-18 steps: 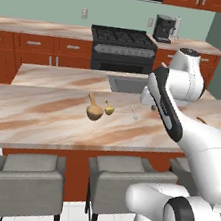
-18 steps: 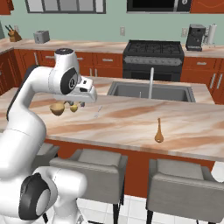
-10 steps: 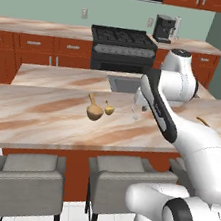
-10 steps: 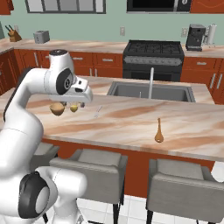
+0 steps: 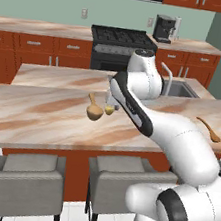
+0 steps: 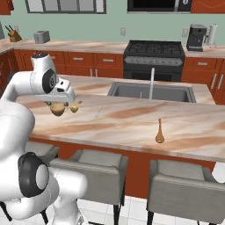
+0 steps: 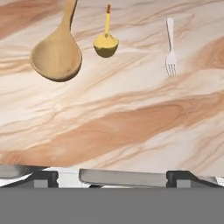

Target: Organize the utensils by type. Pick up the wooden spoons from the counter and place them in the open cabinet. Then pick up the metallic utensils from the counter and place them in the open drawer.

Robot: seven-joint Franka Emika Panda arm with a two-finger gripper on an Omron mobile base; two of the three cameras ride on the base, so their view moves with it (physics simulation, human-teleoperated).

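On the counter: we see a broad pinkish-tan marble slab top with brown veins point(image 7: 131, 131), and our two-finger dark-tipped gripper point(image 7: 111, 177) hangs above it with nothing between its tips.
Gripper: in the hand view we find the two tips standing far apart at the bottom edge, spread wide against the grey stool and white floor past the counter's edge.
Large spoon: a big tan wooden spoon with a round bowl point(image 7: 57, 54) lies ahead of the tips and off to the left in the hand view, handle pointing away from us.
Small spoon: a smaller, yellower wooden spoon point(image 7: 106, 43) lies just beside the large one, ahead of the tips, apart from its bowl.
Fork: a thin pale silvery-grey fork point(image 7: 170, 57) lies ahead and to the right of the tips; only here can we read its tines, which point back toward us.
Left base view: the large spoon point(image 5: 94, 109) and the small spoon point(image 5: 109, 110) sit just past the arm's wrist; we cannot make out the fork there, as the arm covers that spot.
Right base view: the gripper point(image 6: 61, 103) hangs directly over the large spoon point(image 6: 57, 109) and small spoon point(image 6: 74, 107), and the fork point(image 6: 98, 112) shows as a faint sliver beyond them.
Third spoon: both base views give us another brown wooden spoon point(image 6: 160, 133) well apart from the gripper, farther along the counter.
Sink: a grey basin with a tall tap point(image 6: 151, 91) lies behind the counter in the right base view.
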